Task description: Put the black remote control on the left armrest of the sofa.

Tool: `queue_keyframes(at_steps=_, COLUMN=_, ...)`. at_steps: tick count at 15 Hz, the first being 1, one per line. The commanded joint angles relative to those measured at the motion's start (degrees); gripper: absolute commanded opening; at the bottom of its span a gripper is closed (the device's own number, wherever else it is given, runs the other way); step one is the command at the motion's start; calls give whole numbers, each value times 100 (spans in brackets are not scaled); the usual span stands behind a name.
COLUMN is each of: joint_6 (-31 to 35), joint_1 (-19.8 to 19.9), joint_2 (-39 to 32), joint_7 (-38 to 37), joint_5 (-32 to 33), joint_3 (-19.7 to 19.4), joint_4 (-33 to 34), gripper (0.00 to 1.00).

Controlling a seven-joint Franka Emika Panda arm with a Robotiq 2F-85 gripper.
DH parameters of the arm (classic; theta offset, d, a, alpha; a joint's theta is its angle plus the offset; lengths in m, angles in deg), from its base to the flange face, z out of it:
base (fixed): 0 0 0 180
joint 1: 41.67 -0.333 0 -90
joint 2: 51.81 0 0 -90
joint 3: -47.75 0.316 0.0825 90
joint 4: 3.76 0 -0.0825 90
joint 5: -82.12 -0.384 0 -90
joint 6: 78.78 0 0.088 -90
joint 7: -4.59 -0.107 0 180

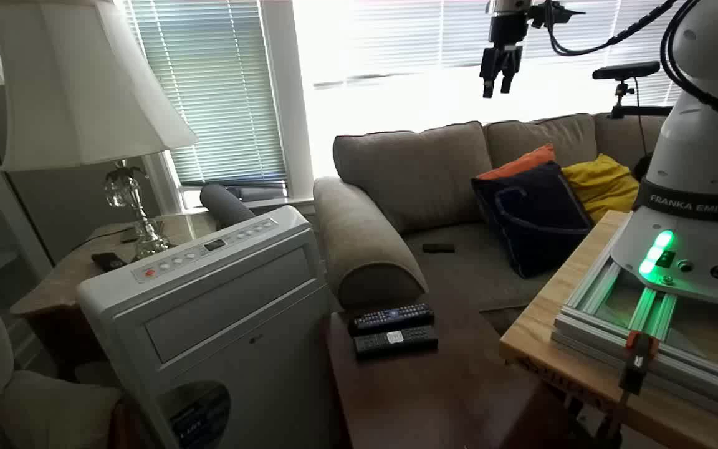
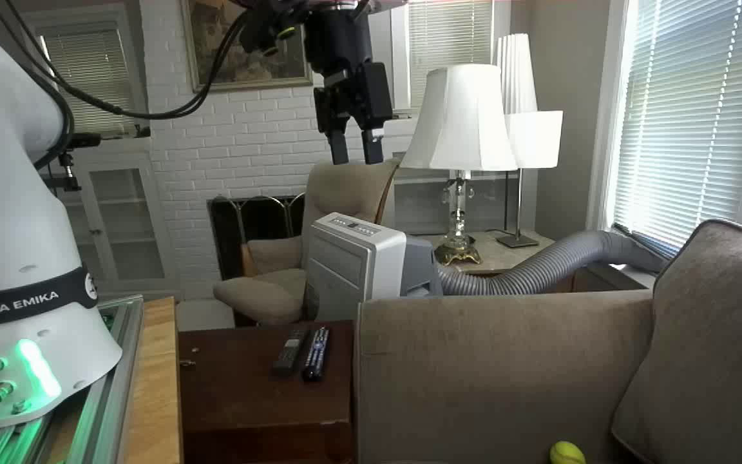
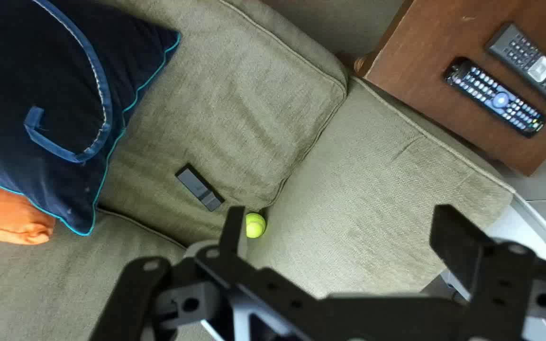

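The black remote control, a small plain black oblong, lies on the sofa seat in an exterior view and in the wrist view. It is out of sight in the exterior view that shows the tennis ball. The sofa is grey-brown. Its broad rounded left armrest shows in both exterior views and in the wrist view. My gripper hangs high above the sofa, fingers down. It is open and empty in an exterior view and in the wrist view, where the armrest shows between its fingers.
A tennis ball lies where seat and armrest meet, near the remote. A navy pillow lies farther along the seat. Two other remotes lie on a brown wooden table beside the armrest. A white appliance stands close by.
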Motion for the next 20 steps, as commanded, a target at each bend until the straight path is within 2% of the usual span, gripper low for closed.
queue_keyframes(at_steps=1, joint_6=-10, joint_1=45, joint_2=-3, joint_7=18, joint_5=-27, joint_3=47, joint_4=6, gripper=100)
queue_keyframes(at_steps=11, joint_6=-10, joint_1=45, joint_2=-3, joint_7=17, joint_5=-27, joint_3=47, joint_4=6, gripper=100)
queue_keyframes(at_steps=13, joint_6=177, joint_1=-23, joint_2=-69, joint_7=152, joint_5=27, joint_3=79, joint_4=-31, gripper=100)
queue_keyframes(at_steps=16, joint_6=423, joint_1=-386, joint_2=-286, joint_7=691, joint_5=-264, joint_3=43, joint_4=-3, gripper=100)
queue_keyframes(at_steps=20, joint_6=1151, joint_1=-1038, joint_2=-759, joint_7=1485, joint_5=-832, joint_3=37, joint_4=33, gripper=100)
